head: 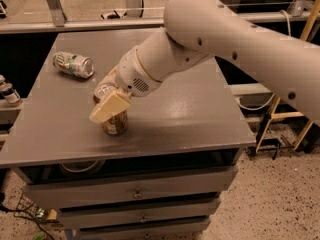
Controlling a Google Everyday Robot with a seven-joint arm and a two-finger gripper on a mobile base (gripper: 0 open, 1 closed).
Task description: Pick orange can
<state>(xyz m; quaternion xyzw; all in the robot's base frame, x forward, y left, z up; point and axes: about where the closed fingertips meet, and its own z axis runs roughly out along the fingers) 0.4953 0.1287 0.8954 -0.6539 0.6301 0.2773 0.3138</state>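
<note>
The orange can (116, 125) stands upright on the grey table (190, 114), left of its middle, with its silver top (104, 90) partly showing. My gripper (106, 109) is at the can. Its cream-coloured end lies across the can's upper front and hides much of its side. The white arm reaches in from the upper right.
A green-and-white can (74, 64) lies on its side at the table's back left. Small dark objects (8, 91) sit on a ledge past the left edge. Drawers (135, 191) are under the tabletop. A wooden frame (285, 116) stands to the right.
</note>
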